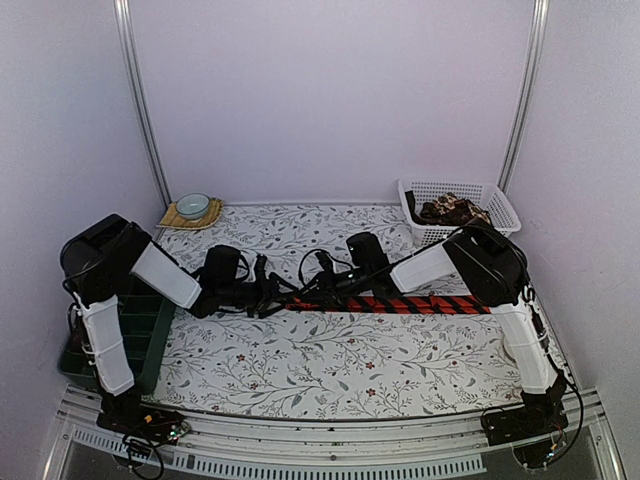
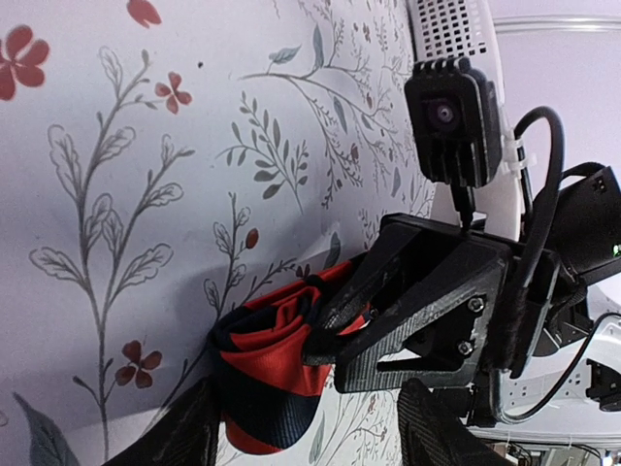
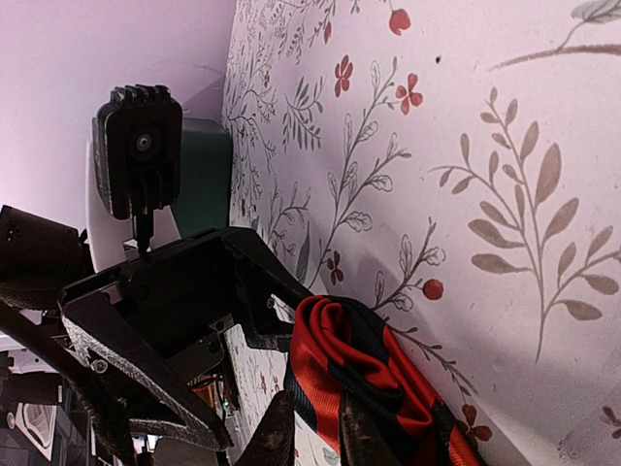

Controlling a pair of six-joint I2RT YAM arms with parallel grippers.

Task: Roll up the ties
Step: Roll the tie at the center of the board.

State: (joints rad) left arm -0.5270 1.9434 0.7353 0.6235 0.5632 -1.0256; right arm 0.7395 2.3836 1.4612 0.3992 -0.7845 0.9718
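Red tie (image 1: 400, 303) with black diagonal stripes, one end turned into a small coil (image 2: 262, 383), the rest lying flat on the floral tablecloth (image 1: 330, 370). My right gripper (image 3: 315, 437) pinches the coil, its fingers drawn narrow on the fabric. My left gripper (image 2: 310, 437) faces it from the other side with its jaws wide. The coil stands between them, close by one finger and not clamped as far as I can tell. From the pinch the unrolled length runs off behind the right gripper, toward that arm's own side of the table.

I judge the roll barely begun, with a turn or two made and most of the strip left to wind. Well beyond the right gripper, a white basket (image 1: 500, 205) holds a heap of brown-patterned ties (image 1: 455, 210); whether those are rolled I cannot tell. Behind the left gripper sits a green bin (image 1: 150, 330).
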